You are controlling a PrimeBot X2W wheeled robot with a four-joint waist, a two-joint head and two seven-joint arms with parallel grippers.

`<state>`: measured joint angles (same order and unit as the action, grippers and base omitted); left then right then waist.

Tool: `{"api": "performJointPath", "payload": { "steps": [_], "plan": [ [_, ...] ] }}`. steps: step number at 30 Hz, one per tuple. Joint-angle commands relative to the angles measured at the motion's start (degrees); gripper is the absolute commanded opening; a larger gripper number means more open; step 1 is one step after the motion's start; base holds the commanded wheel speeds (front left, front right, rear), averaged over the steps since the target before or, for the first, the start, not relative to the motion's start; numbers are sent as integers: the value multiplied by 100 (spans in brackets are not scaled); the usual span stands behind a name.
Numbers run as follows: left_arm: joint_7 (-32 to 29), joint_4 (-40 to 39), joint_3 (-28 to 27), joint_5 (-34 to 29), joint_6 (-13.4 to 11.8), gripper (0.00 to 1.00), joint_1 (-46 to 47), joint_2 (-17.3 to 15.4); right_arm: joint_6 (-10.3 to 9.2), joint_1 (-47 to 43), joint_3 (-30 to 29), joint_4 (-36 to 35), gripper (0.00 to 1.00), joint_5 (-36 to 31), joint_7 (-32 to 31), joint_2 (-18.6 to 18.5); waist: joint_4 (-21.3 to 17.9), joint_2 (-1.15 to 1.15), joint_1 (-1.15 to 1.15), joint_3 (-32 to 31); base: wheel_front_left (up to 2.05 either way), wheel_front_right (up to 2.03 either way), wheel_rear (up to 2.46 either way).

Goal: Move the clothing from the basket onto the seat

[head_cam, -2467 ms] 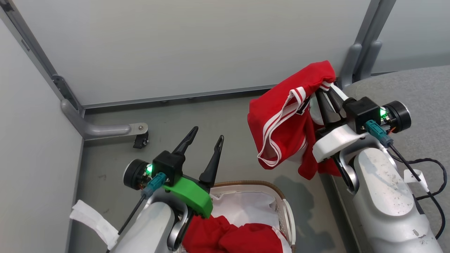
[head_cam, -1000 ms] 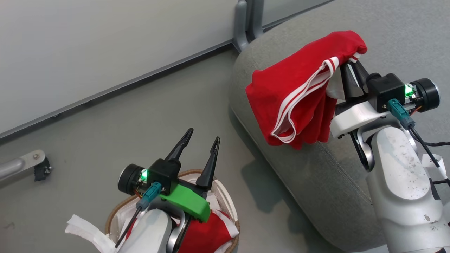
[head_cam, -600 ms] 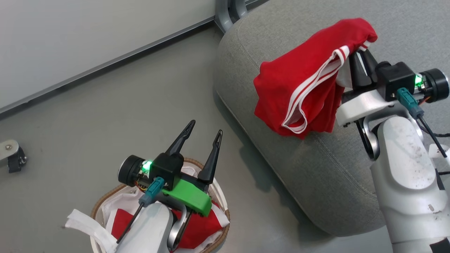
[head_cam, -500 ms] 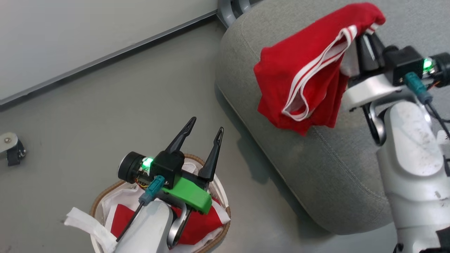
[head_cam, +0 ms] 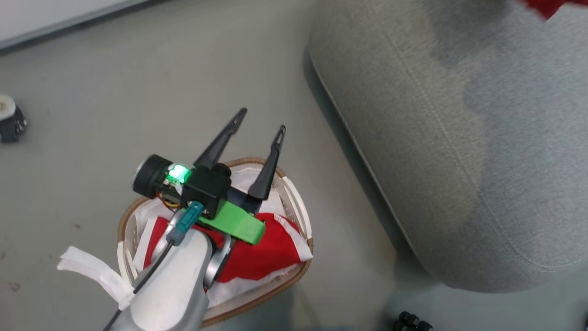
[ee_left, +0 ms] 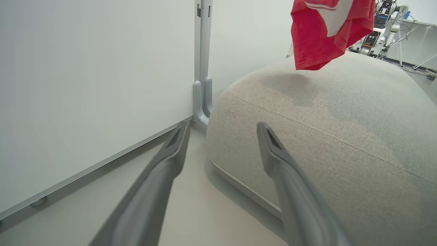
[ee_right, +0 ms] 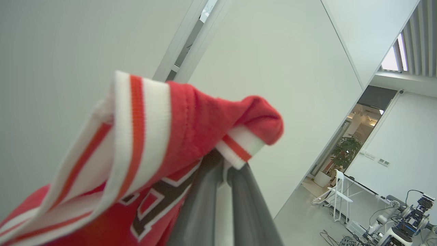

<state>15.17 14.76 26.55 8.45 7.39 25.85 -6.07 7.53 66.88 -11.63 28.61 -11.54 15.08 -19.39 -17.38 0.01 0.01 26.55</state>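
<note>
Spreading across the left of the head view, the grey floor is smooth, and the basket stands on it near the rounded edge of the seat, with a strip of floor between the two. The seat is a broad grey woven cushion with a stitched seam running just below its curved edge, and its top lies wide and nearly flat. From the left wrist view, one corner of the cushion comes close to a pale wall panel and a grey upright post, so the floor narrows to a wedge between panel and cushion. A small dark caster sits on the floor well apart from the basket. The left gripper hovers over the basket's far rim with its two fingers spread wide and nothing between them. More clothing lies bunched inside the basket on a white liner, partly hidden under the left arm. The right gripper has its fingers pressed together on the striped ribbed trim of a red garment, which hangs in the air above the seat's top, clear of the fabric, with a soft shadow under it. Past the garment, the right wrist view shows tall pale walls and an opening into a further room with a white chair and a potted plant.
</note>
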Motion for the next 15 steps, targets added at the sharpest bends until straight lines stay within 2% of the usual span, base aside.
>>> {"api": "performJointPath", "payload": {
  "steps": [1,4,8,15],
  "plan": [
    [-4,-80,-57,-74,15,100,146,-65,-8,192,-110,96,0,70,13,-89,328,-1,-1,693,0,0,0],
    [-4,-194,-155,-132,15,100,226,-146,-8,438,-406,297,0,2,13,-281,330,-1,-1,1026,0,0,0],
    [-3,-305,-253,-233,9,100,385,-205,-8,487,-782,520,0,-100,13,-299,311,-1,-1,1409,0,0,0],
    [-3,-361,-306,-342,-10,100,566,-203,-8,-6,-1239,923,0,-311,13,54,222,-1,-1,1698,0,0,0]
  ]
}}
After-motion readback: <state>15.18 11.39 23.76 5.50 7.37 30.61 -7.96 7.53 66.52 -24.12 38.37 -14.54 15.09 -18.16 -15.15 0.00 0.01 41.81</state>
